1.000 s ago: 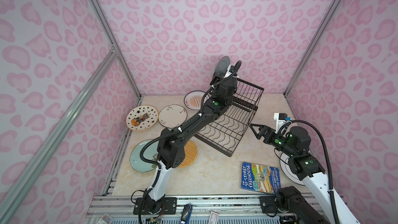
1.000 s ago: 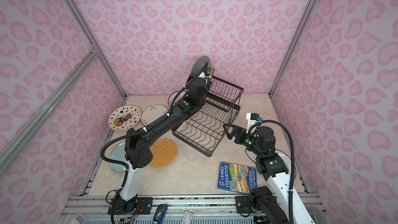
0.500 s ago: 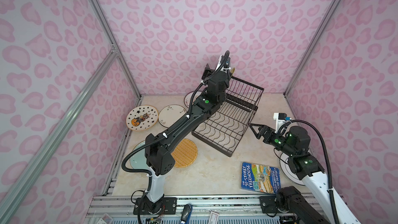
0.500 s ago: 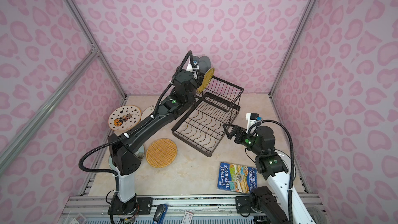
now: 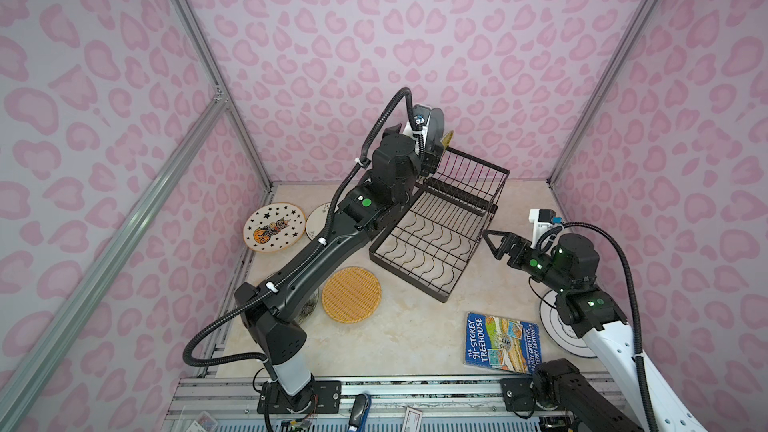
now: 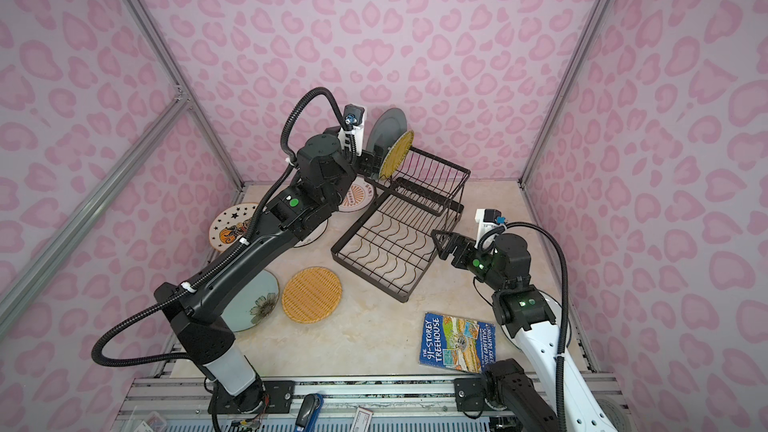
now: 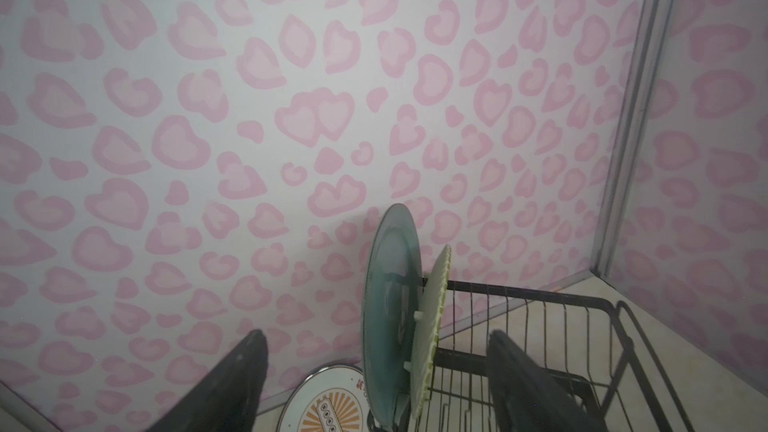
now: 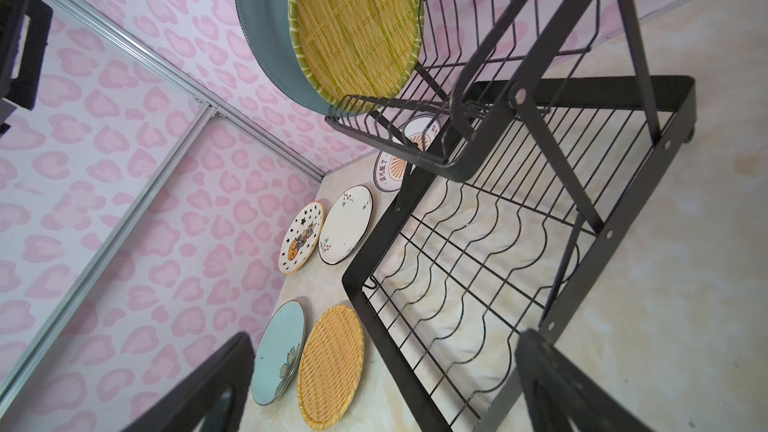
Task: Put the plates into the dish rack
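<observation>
Teal-grey plate (image 6: 384,126) and yellow woven plate (image 6: 398,153) stand in the dish rack's (image 6: 365,274) far basket; six plates (image 6: 311,293) lie outside. My left gripper (image 6: 372,160) and right gripper (image 5: 496,243) gape, empty.

Robot lab booth, pink heart-print wall panels (image 5: 374,35), aluminium frame posts (image 5: 203,56), two arms (image 5: 316,259) bolted to front rail (image 5: 415,386)

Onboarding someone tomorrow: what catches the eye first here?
A teal plate and a yellow plate stand on edge in the raised basket of the rack at the back, with the open left gripper beside them. An orange plate lies flat in front of the rack, and a blue book lies front right.
</observation>
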